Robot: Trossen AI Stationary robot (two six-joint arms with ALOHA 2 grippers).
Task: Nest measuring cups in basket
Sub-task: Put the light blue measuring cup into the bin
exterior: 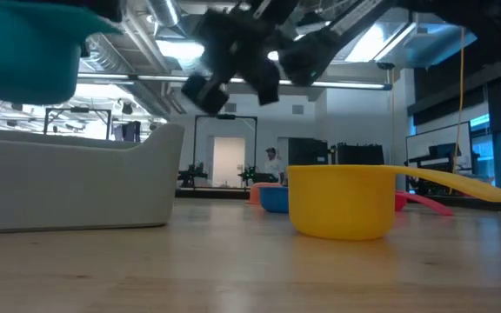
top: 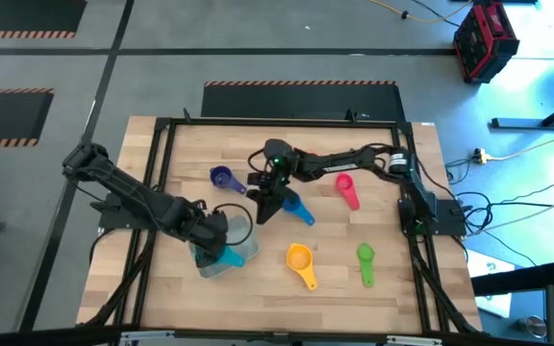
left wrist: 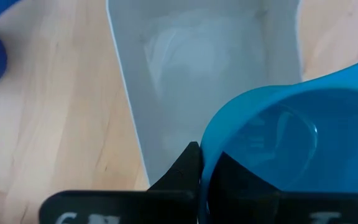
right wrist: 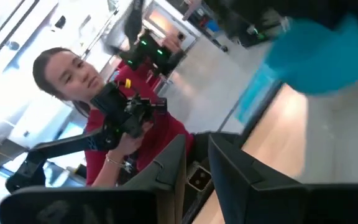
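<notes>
The left hand (top: 221,248) is closed on the rim of the teal cup (left wrist: 291,149) and holds it just over the basket (left wrist: 197,68), near the front left part of the table (top: 258,279). In the low view the teal cup (exterior: 24,48) hangs above the basket wall (exterior: 76,187), not touching it. The right hand (top: 269,204) is above the middle of the table, close to the blue cup (top: 299,210); its fingers (right wrist: 166,168) stand apart and hold nothing. The purple cup (top: 222,178) lies to the left of this hand, the pink cup (top: 346,187) to the right. The yellow cup (top: 300,259) and the green cup (top: 365,258) lie nearer the front edge. A person (right wrist: 104,124) in red is beyond the table.
</notes>
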